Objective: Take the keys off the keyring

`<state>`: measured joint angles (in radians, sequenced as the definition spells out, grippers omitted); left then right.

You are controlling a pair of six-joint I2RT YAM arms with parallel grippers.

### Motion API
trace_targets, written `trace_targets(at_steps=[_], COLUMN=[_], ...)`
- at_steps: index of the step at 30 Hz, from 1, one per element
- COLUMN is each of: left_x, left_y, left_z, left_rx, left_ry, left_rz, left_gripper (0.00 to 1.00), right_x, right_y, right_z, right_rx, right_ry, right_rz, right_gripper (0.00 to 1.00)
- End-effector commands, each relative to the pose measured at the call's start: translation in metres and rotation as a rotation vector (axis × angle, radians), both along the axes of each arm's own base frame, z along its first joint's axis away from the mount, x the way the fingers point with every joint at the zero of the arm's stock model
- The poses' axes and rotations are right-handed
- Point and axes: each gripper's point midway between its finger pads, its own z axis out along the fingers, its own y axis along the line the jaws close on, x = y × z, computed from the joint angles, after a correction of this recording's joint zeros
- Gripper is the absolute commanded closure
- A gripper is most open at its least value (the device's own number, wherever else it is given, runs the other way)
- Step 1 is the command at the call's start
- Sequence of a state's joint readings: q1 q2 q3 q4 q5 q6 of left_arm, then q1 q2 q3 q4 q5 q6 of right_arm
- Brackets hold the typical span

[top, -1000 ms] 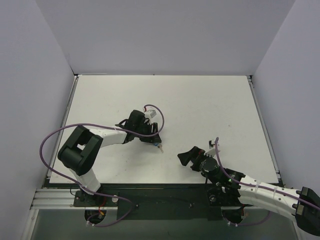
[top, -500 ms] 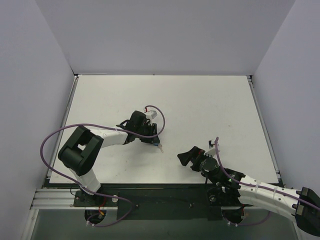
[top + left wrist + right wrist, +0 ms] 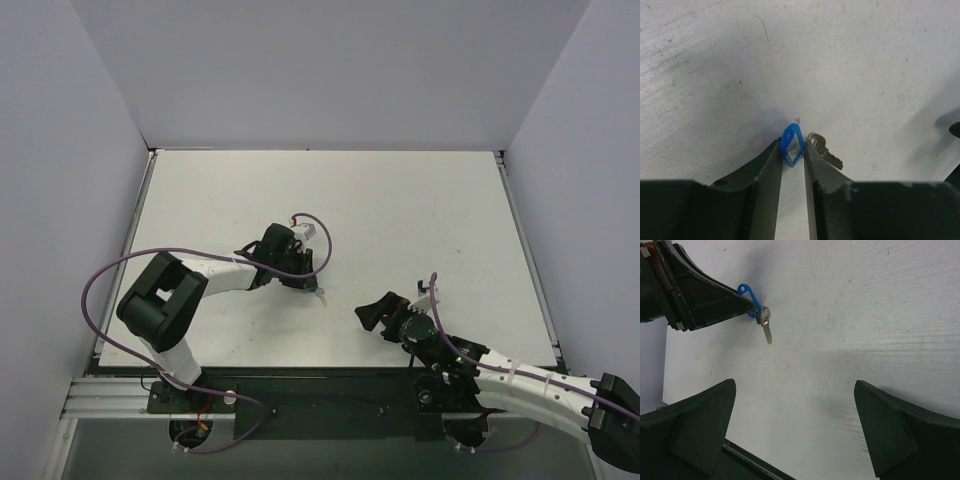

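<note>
My left gripper (image 3: 308, 284) is closing on the small blue keyring (image 3: 792, 144), with it between its fingertips just above the white table. One silver key (image 3: 826, 150) hangs on the ring, right of the right finger and resting on the table. In the right wrist view the blue keyring (image 3: 749, 297) sticks out of the left gripper's fingertips (image 3: 735, 302), with the key (image 3: 765, 325) pointing down from it. My right gripper (image 3: 372, 316) is open and empty, low over the table to the right of the key, with wide-spread fingers (image 3: 710, 415).
The white table (image 3: 420, 220) has grey walls at the back and both sides. A purple cable (image 3: 110, 275) loops off the left arm. The black base rail (image 3: 320, 390) runs along the near edge.
My left wrist has shifted slightly, the gripper now closing on the keyring at about the same spot. The right arm has barely moved.
</note>
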<state>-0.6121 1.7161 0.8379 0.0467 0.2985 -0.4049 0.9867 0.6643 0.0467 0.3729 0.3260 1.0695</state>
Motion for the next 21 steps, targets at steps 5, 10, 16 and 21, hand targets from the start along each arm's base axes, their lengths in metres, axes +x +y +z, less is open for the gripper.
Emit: trace_targets(at_steps=[5, 10, 16, 21], left_x=[-0.001, -0.002, -0.004, -0.010], left_y=[-0.003, -0.007, -0.013, -0.016], left_z=[-0.001, 0.002, 0.054, 0.111], left_rx=[0.013, 0.010, -0.017, -0.077], left_ry=[-0.024, -0.018, -0.067, -0.122], left_rz=[-0.020, -0.023, -0.010, 0.010], left_gripper=[0.77, 1.00, 1.00, 1.00], right_x=[-0.010, -0.010, -0.007, -0.010], right_y=[-0.021, -0.021, -0.010, 0.006], right_z=[-0.043, -0.043, -0.019, 0.021], right_rx=[-0.064, -0.064, -0.067, 0.037], right_ry=[0.046, 0.046, 0.029, -0.006], right_rz=[-0.015, -0.015, 0.022, 0.058], right_gripper=[0.00, 0.00, 0.01, 0.02])
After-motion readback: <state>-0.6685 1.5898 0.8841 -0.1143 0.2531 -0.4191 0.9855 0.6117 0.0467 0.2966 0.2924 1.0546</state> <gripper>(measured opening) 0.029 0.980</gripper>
